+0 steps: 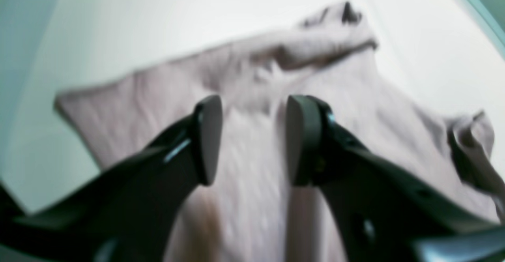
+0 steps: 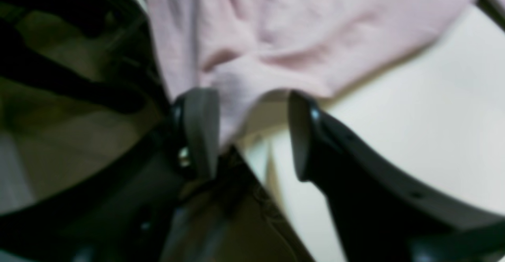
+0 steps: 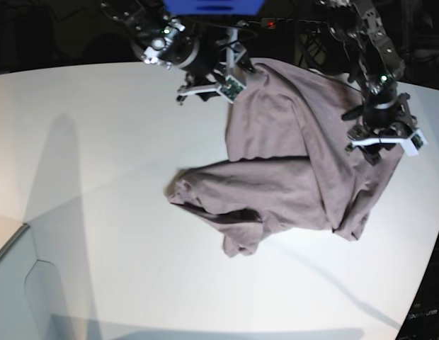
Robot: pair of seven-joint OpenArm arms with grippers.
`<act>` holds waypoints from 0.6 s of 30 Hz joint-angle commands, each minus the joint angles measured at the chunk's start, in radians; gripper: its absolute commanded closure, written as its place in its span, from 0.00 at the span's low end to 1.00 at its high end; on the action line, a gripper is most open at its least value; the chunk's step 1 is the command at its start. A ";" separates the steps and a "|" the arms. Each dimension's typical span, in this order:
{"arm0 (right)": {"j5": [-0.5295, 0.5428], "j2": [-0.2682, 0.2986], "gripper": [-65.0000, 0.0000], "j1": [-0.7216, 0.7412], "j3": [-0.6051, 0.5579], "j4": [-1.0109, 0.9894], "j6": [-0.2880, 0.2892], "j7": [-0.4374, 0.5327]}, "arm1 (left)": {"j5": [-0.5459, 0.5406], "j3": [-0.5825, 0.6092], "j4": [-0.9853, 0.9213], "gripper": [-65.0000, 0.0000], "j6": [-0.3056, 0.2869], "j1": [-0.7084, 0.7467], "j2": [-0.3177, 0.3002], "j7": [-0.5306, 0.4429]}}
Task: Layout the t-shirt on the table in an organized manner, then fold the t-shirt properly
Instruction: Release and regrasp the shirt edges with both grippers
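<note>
Lying rumpled on the table (image 3: 99, 212), the shirt (image 3: 290, 170) sits toward the far side of the base view, between the two arms. It is not flat: one broad panel runs up to the far edge, and a second fold crosses below it, ending in a bunched lump at the near left.

Left gripper (image 1: 252, 139): jaws apart, nothing between them. Hovers over the cloth; shirt fills the wrist view beneath, with a crumpled ridge beyond the fingertips and a darker folded bit at the right. In the base view it stands over the shirt's right edge (image 3: 381, 134).

Right gripper (image 2: 252, 135): jaws apart. A hem corner of the shirt (image 2: 276, 37) hangs down by the left finger (image 2: 201, 131), touching or just beside its pad; not pinched. White tabletop (image 2: 434, 116) shows under the other finger. In the base view this gripper sits at the shirt's far left corner (image 3: 230, 81), by the table's far edge.

Wrist views are blurred; fine detail of the collar cannot be made out.
</note>
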 commanded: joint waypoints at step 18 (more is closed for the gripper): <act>0.014 0.061 0.46 0.049 0.200 0.062 0.010 0.028 | -0.148 0.221 -0.289 0.54 0.004 0.113 -0.007 -0.036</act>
